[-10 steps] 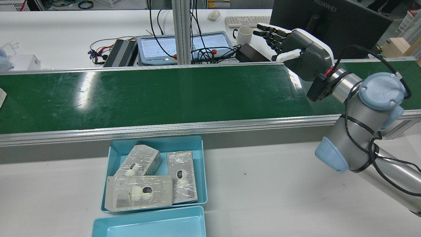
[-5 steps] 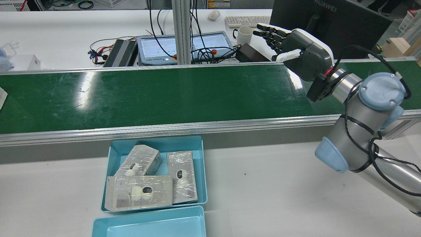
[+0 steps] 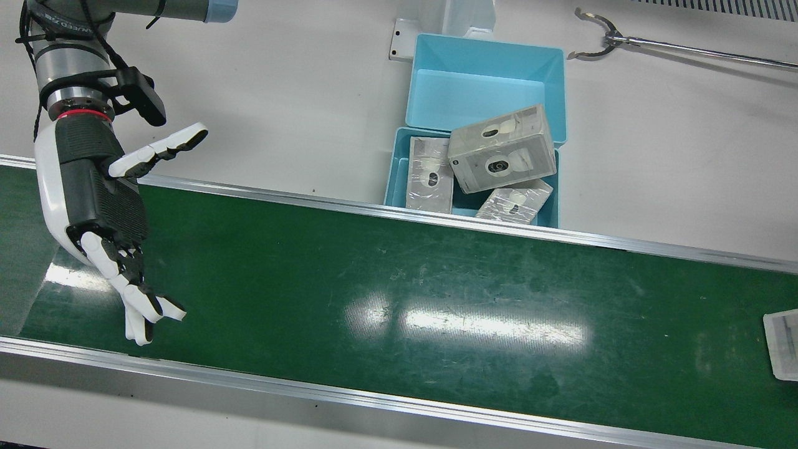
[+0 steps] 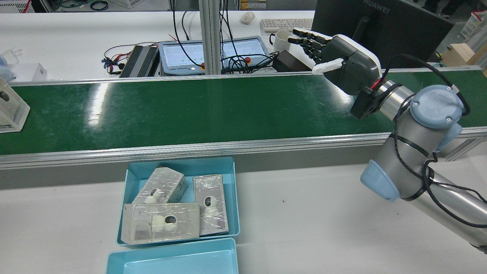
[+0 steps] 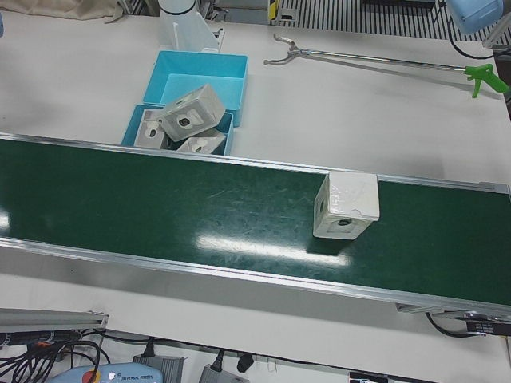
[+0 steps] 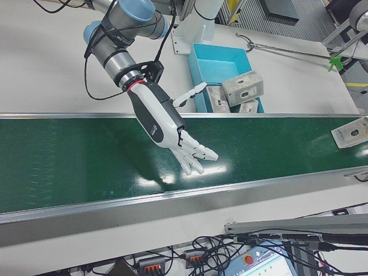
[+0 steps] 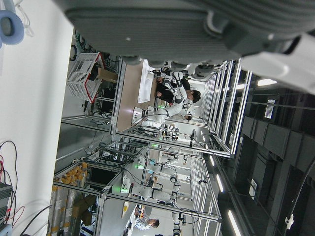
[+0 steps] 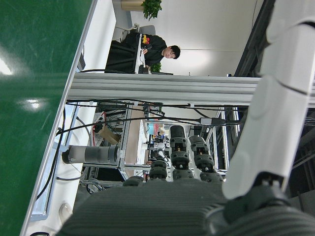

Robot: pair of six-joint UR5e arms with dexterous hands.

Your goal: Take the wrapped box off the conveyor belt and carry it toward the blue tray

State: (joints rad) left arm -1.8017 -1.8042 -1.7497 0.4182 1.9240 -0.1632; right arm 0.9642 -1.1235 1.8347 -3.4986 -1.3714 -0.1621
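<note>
Front view: the right hand hovers over the glossy green conveyor belt, fingers spread, holding nothing. One film-wrapped box lies at the belt's right edge. Two blue plastic trays stand beyond; one holds three wrapped boxes.

Rear view: the wrapped box sits at far left on the belt.

Left-front view: it stands alone on the belt.

Left hand view: a grey ribbed palm, white thumb and fingertips show; its state cannot be told.
</note>
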